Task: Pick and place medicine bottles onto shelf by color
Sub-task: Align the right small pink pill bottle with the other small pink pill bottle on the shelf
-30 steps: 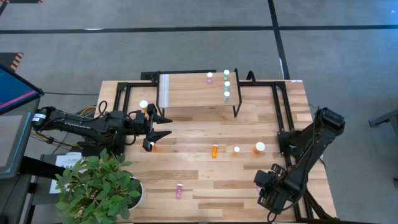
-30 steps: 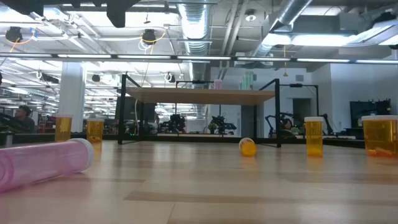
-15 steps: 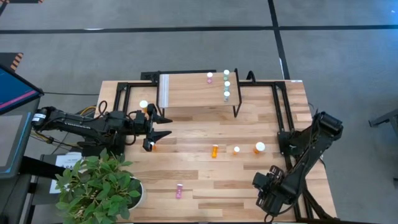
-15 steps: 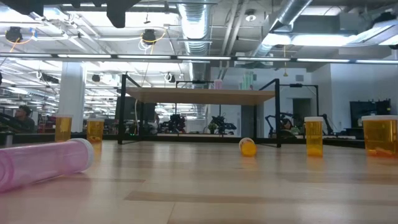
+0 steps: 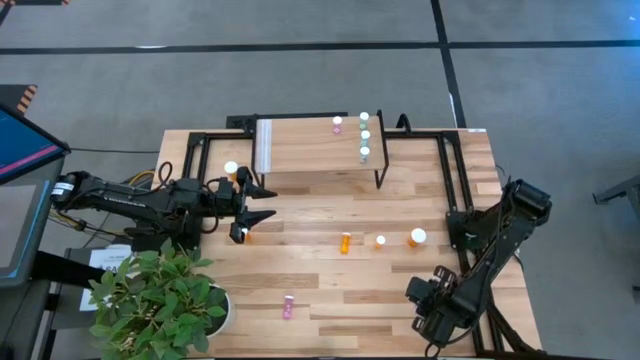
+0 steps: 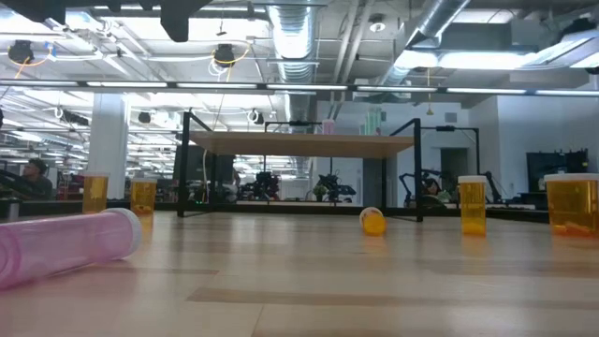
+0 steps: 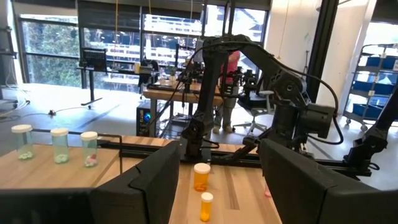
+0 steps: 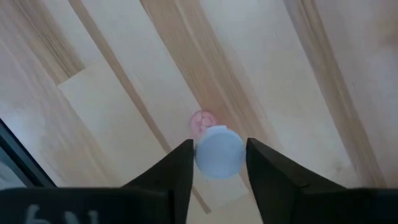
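My right gripper (image 5: pixel 428 296) points straight down near the table's near right corner, shut on an upright pink bottle (image 8: pixel 203 122) with a white cap; in the high view the gripper hides it. My left gripper (image 5: pixel 268 203) hovers open at the left, level, between two orange bottles (image 5: pixel 232 170) (image 5: pixel 240 233). The shelf (image 5: pixel 310 150) stands at the far middle, bearing one pink bottle (image 5: pixel 337 124) and three pale green ones (image 5: pixel 364 136). Another pink bottle (image 5: pixel 288 306) lies on its side near the front edge. My right gripper has the pink bottle's white cap (image 8: pixel 217 153) pinched between its two fingers (image 8: pixel 180 171), one on each side of the cap. The fingers come from above, pointing down. The bottle stands upright, and its foot looks to be on the tabletop.
Three orange bottles (image 5: pixel 345 242) (image 5: pixel 380 240) (image 5: pixel 417 237) sit in a row mid-table, the right one larger. A potted plant (image 5: pixel 160 300) fills the near left corner. Black frame rails (image 5: pixel 452 170) run along the far and right sides around the shelf.
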